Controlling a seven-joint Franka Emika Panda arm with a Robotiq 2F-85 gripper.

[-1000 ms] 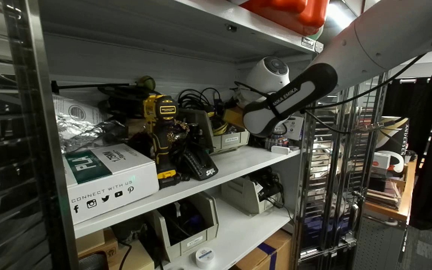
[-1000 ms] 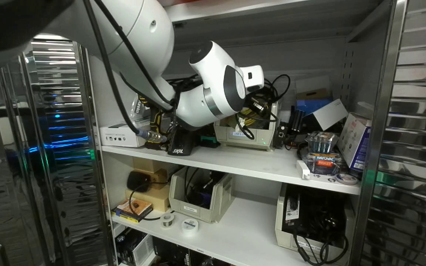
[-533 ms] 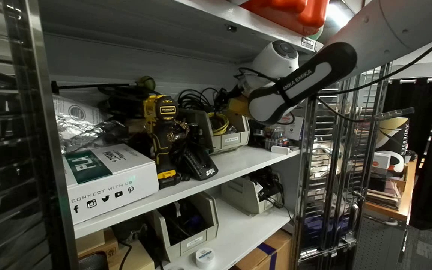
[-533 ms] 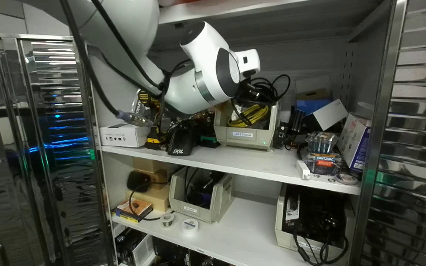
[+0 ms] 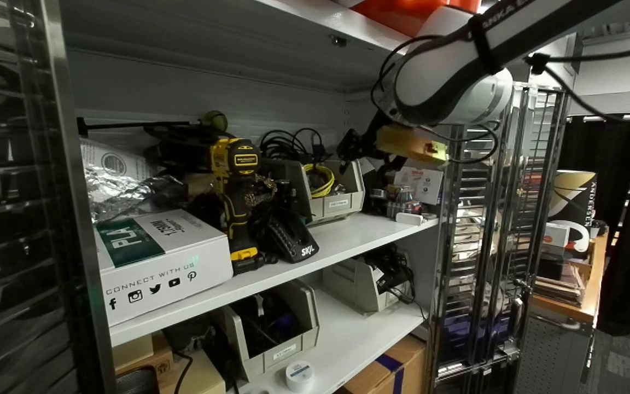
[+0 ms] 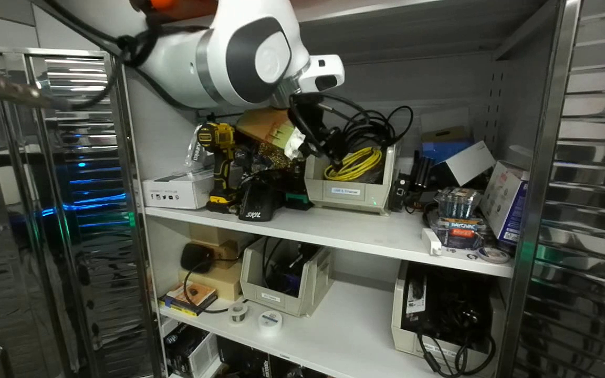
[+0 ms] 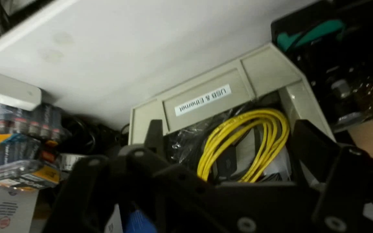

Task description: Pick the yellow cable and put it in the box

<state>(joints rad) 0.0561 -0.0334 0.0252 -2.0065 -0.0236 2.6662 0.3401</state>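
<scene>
Black two-finger gripper (image 7: 229, 129) on the white robot arm (image 6: 181, 71), fingers well apart in the wrist view, wide gap between the pads. Task cable: flat coil of thin bright yellow cable (image 7: 272, 136), lying below the hand, inside the pale grey plastic box (image 6: 347, 201) with a white "USB & Ethernet" label (image 7: 202, 100) on its front wall. In an exterior view the black fingertips (image 5: 344, 163) sit just off the coil, higher up, visible gap between. Same box, below the hand: crumpled clear plastic (image 7: 183, 145) by the coil. Farther in from the hand, loops of black cable (image 5: 282, 143) rise behind the coil. White shelf (image 6: 302, 227) under the box. Off to one side of the hand: yellow-and-black cordless drill (image 6: 218, 163), black plastic piece lettered SKIL (image 6: 257, 202), white cardboard carton with a green patch (image 5: 167, 260). Opposite side of the hand: clear-wrapped battery packs (image 6: 457, 218). Lower white shelf (image 6: 344, 315), well below the hand: pale grey bin with dark contents (image 6: 291, 307), round white tub (image 6: 270, 321), print too small to read.
</scene>
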